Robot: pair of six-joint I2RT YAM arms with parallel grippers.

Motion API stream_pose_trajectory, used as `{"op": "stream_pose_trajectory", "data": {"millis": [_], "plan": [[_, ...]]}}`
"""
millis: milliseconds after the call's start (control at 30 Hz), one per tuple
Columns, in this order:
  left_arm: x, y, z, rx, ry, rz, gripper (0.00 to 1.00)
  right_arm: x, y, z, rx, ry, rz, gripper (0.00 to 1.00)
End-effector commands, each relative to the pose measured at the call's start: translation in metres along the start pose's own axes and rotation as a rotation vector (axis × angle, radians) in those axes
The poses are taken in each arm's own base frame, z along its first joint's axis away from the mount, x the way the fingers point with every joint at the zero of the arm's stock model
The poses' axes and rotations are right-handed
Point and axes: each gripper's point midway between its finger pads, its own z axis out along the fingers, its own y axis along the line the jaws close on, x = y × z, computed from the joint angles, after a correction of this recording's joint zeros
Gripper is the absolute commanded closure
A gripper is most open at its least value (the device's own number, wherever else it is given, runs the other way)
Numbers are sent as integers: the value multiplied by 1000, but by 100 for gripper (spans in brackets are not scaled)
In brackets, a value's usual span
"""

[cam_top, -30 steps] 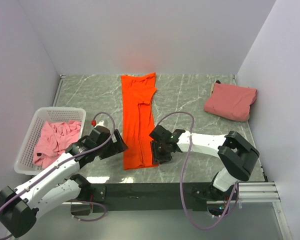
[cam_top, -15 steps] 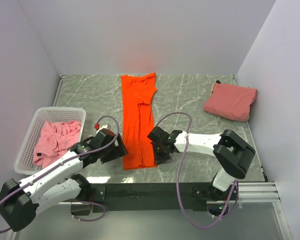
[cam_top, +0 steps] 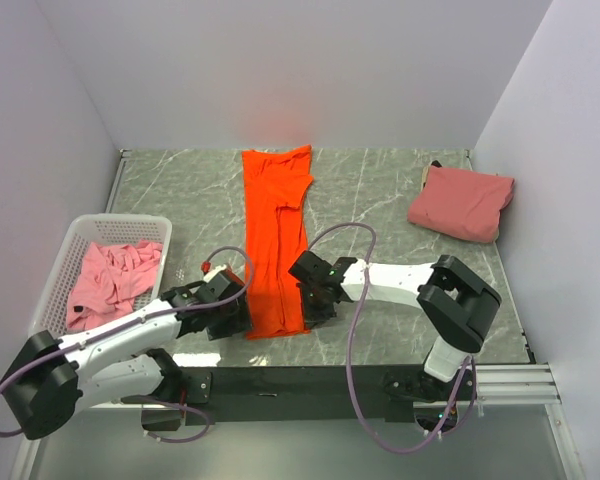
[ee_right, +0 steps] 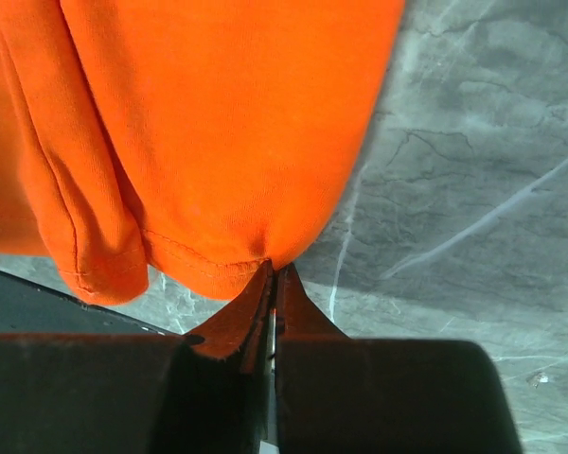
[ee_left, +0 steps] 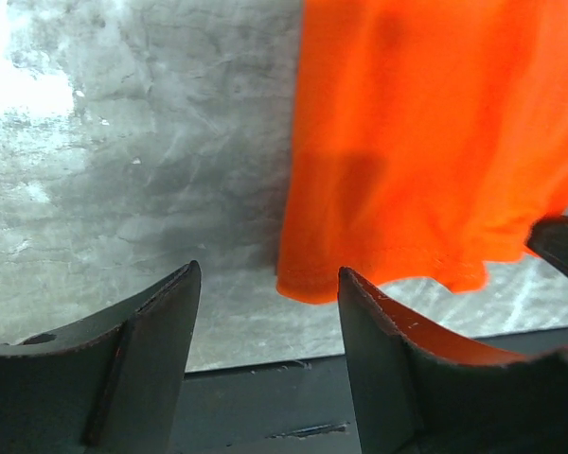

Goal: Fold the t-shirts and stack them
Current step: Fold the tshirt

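I had the right gripper (ee_right: 273, 274) pinched shut on the near hem of the orange t-shirt (cam_top: 276, 240), laid as a long strip down the table (cam_top: 380, 200), and the left gripper (ee_left: 268, 274) open-jawed over its other near corner, so both could lift that hem to fold.

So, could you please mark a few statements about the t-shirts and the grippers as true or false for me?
1. The right gripper is shut on the near hem of the orange t-shirt. True.
2. The left gripper is clamped on that hem. False: its jaws stand open at the hem's corner, holding no cloth.
3. The light pink t-shirt lies in the white basket. True.
4. The salmon-pink t-shirt is stacked on the orange one. False: it lies folded, apart, at the far right of the table.
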Motion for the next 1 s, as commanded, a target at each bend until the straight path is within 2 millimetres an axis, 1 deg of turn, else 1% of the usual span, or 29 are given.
{"op": "stream_pose_trajectory", "data": {"millis": [0, 100, 200, 267, 300, 333, 433, 500, 533, 600, 700, 800, 900, 933, 967], "plan": [[-2, 0, 6, -22, -6, 4, 35, 8, -21, 13, 103, 20, -25, 100], [1, 1, 12, -36, 6, 19, 36, 8, -21, 13, 105, 22, -28, 100], [1, -2, 16, -38, 8, 31, 37, 8, -21, 13, 103, 25, -28, 100], [1, -8, 18, -24, 14, 33, 38, 7, -21, 14, 101, 25, -30, 100], [0, -11, 18, -18, 14, 34, 40, 8, -21, 14, 101, 27, -32, 100], [0, -12, 18, -18, 17, 38, 44, 8, -20, 15, 101, 29, -32, 100], [6, -9, 21, -43, 39, 50, 52, 8, -21, 15, 101, 29, -31, 100], [11, -5, 23, -55, 56, 57, 55, 7, -20, 15, 101, 27, -31, 100], [12, -5, 23, -57, 59, 61, 58, 8, -20, 15, 100, 28, -32, 100], [15, -3, 23, -63, 69, 66, 60, 8, -20, 16, 101, 29, -32, 100], [19, 1, 23, -70, 81, 70, 65, 9, -21, 15, 102, 30, -29, 100], [23, 4, 23, -72, 95, 73, 72, 8, -22, 12, 110, 26, -28, 100], [28, 5, 22, -63, 108, 72, 77, 8, -20, 8, 103, 25, -33, 100], [30, 6, 21, -60, 112, 71, 81, 7, -19, 6, 97, 23, -34, 100], [31, 6, 20, -54, 111, 67, 82, 9, -19, 6, 97, 30, -34, 100]]}}
